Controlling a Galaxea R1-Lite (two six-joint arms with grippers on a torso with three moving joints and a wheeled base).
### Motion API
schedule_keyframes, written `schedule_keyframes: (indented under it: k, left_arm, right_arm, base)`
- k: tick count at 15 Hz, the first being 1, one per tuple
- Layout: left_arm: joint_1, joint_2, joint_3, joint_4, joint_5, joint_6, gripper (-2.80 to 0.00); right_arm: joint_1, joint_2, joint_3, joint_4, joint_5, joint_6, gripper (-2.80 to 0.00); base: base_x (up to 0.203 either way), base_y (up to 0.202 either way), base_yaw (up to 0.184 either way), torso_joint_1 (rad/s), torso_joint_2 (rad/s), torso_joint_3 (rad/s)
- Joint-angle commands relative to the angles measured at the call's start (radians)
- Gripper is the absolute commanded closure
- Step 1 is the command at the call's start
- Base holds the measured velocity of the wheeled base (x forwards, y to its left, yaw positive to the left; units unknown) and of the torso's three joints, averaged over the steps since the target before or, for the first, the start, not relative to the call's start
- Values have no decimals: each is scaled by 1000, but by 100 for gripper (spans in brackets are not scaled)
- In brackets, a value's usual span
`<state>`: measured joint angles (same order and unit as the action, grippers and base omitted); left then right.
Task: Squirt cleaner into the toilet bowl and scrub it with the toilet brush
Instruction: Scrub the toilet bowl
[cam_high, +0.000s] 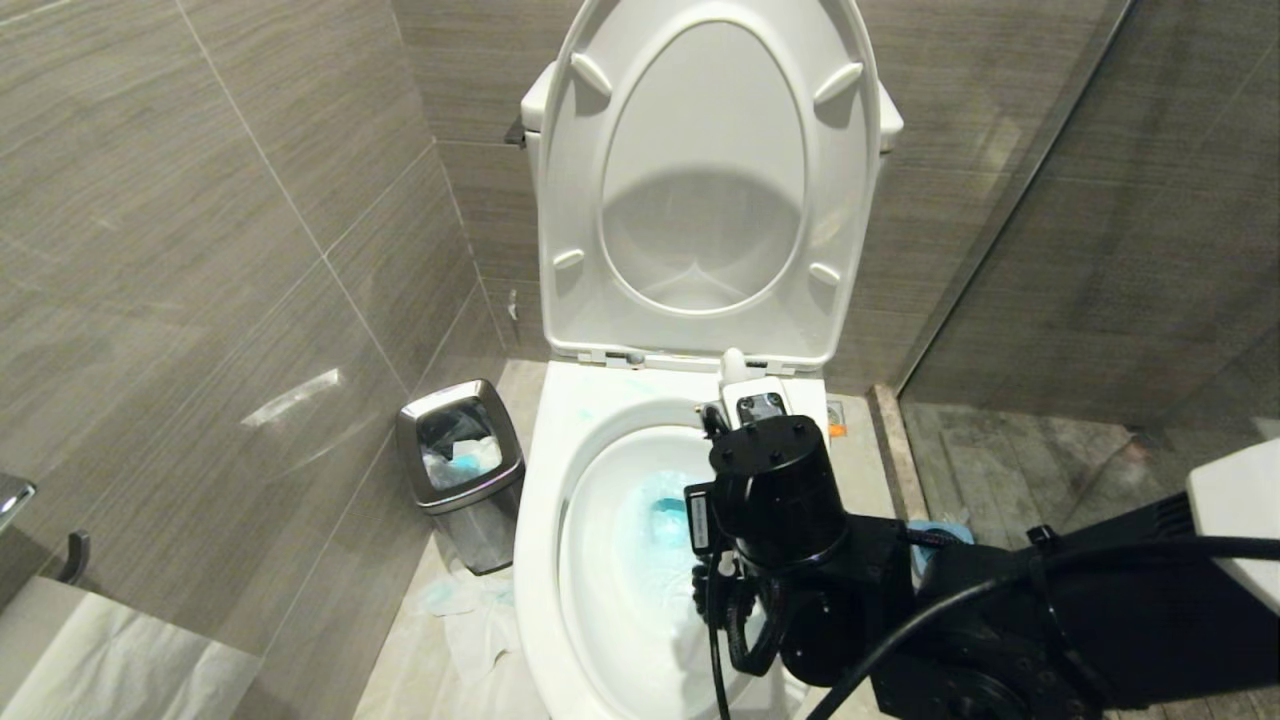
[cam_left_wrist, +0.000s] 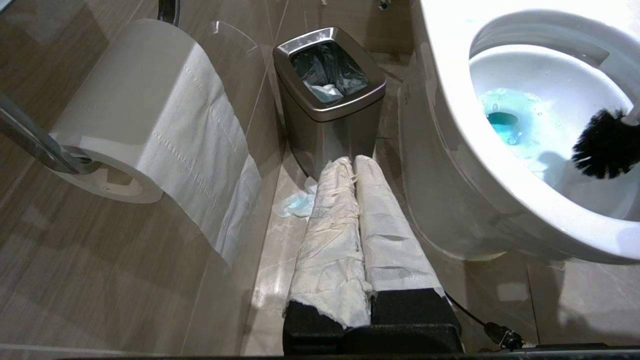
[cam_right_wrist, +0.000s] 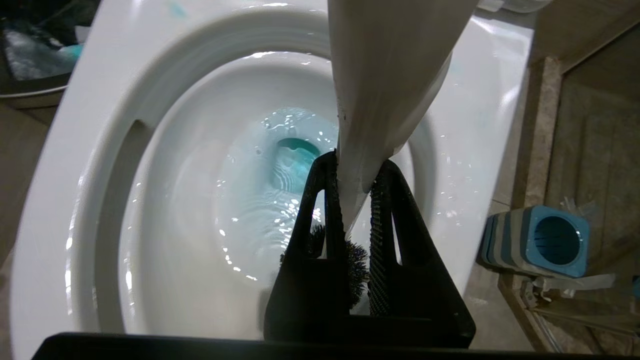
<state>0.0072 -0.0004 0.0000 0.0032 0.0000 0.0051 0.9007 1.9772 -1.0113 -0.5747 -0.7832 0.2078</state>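
The white toilet bowl (cam_high: 540, 500) stands with seat and lid (cam_high: 705, 180) raised. Turquoise cleaner (cam_high: 660, 515) tints the water (cam_right_wrist: 295, 160) in its drain. My right gripper (cam_right_wrist: 356, 167) hangs over the bowl, shut on the white handle of the toilet brush (cam_right_wrist: 390, 75). The handle's rounded tip (cam_high: 733, 362) sticks up past my right arm (cam_high: 1000, 600). The black bristle head (cam_left_wrist: 605, 145) sits low inside the bowl, against the near wall beside the blue water. My left gripper (cam_left_wrist: 348, 161), its fingers wrapped in white paper, is shut and empty, low beside the toilet.
A small steel bin (cam_high: 462, 470) with a liner stands left of the toilet, just ahead of my left gripper. The blue brush holder (cam_right_wrist: 545, 240) sits on the floor right of the bowl by a glass partition (cam_high: 1050, 200). A toilet paper roll (cam_left_wrist: 145, 115) hangs on the left wall; tissue (cam_left_wrist: 300, 205) lies on the floor.
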Motion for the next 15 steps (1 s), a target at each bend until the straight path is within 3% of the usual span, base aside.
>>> schedule_keyframes:
  k: [1, 6, 12, 15]
  left_arm:
    - [0, 0, 0, 0, 0, -1, 0]
    - [0, 0, 2, 0, 0, 1, 0]
    - [0, 0, 2, 0, 0, 1, 0]
    - [0, 0, 2, 0, 0, 1, 0]
  right_arm:
    - [-47, 9, -33, -4, -1, -3, 0]
    - [-104, 125, -215, -3, -2, -44, 0]
    - [-102, 283, -509, 6, 4, -116, 0]
    - [-75, 349, -680, 81, 8, -136, 0]
  base:
    - [0, 0, 0, 0, 0, 0]
    - [0, 0, 0, 0, 0, 0]
    - [0, 0, 0, 0, 0, 0]
    - [0, 0, 0, 0, 0, 0]
